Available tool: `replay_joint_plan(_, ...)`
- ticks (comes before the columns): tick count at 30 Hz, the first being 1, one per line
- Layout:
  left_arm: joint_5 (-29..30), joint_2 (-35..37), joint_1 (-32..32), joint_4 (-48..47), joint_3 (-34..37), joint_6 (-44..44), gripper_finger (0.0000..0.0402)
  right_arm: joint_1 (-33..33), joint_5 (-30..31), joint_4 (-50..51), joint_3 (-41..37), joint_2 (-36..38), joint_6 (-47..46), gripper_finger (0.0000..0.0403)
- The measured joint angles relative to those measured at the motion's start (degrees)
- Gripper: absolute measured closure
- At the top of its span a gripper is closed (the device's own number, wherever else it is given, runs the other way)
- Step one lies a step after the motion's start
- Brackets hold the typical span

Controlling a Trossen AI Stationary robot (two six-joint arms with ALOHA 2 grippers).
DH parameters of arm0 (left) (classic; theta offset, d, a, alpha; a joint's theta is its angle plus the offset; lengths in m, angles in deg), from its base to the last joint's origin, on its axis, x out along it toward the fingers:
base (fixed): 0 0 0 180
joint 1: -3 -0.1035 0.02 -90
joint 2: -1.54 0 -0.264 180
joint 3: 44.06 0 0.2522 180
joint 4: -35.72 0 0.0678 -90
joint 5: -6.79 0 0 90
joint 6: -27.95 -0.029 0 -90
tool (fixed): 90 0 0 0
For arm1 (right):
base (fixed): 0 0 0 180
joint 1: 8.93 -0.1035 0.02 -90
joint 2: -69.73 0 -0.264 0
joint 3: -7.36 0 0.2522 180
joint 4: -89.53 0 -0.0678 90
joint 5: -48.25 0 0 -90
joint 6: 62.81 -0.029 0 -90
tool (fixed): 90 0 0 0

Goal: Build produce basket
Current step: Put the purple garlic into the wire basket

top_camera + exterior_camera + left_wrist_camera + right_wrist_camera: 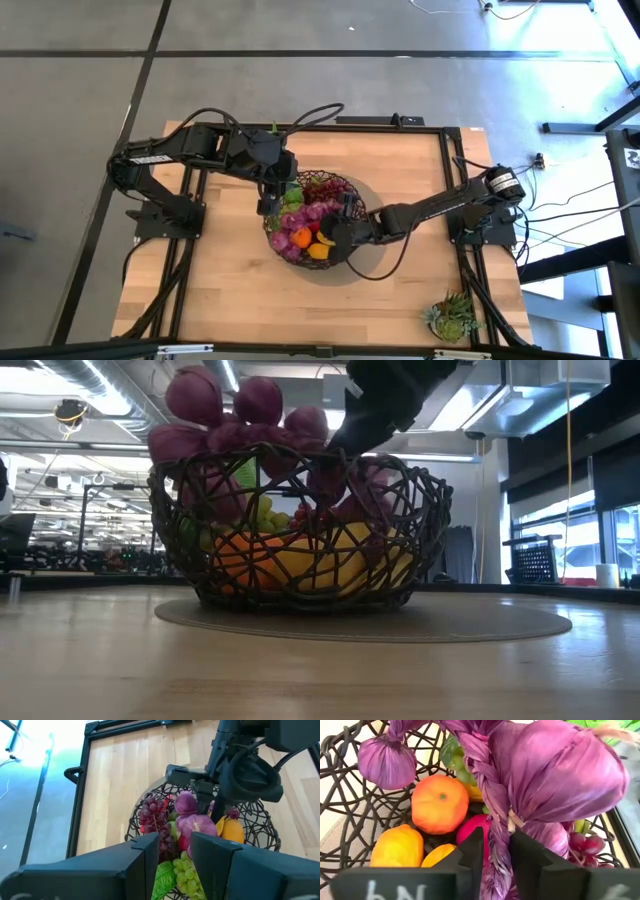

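I'm at the placing step: my right gripper [496, 851] sits over the basket [345, 190] mid-table, jaws on either side of the braided stem of a purple garlic/onion bunch [555, 775], though I can't tell if they're clamped or just letting go; I judge the next move is to release fully and lift clear without snagging the braid. My left gripper [175, 851] hovers over the basket's left rim, jaws narrowly parted and empty. Basket's heaped: orange [439, 802], lemon [396, 846], green grapes [186, 870], red grapes [152, 812], wire mesh on a grey mat [500, 622].
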Motion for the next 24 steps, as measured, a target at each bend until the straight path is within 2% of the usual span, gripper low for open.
replay_joint_plan(6, 0.0, 0.01, 0.0, -0.01, 0.02, -0.04, 0.0299, 1.47, -0.08, 0.02, 0.0, 0.0, 1.65, 0.0299)
replay_joint_plan(11, 0.0, 0.0, 0.0, -0.06, 0.02, -0.08, 0.0299, 1.74, 1.6, 0.07, 0.0, 0.14, 1.93, 0.0296)
replay_joint_plan(17, 0.0, 0.02, 0.0, -0.24, 0.0, -0.07, 0.0299, 0.71, 13.3, 1.03, 0.0, 0.22, 6.22, 0.0295)
replay_joint_plan(19, 0.0, 0.02, 0.0, -0.25, 0.02, -0.07, 0.0299, 0.33, 15.52, 2.66, 0.02, 0.24, 6.08, 0.0295)
replay_joint_plan(21, 0.0, 0.01, 0.0, -0.26, 0.02, -0.07, 0.0299, -0.03, 15.74, 4.15, 0.02, 0.24, 5.33, 0.0295)
replay_joint_plan(24, 0.0, 0.02, 0.0, -0.26, 0.02, -0.07, 0.0299, -0.19, 12.43, 6.41, 0.02, 0.24, 4.9, 0.0295)
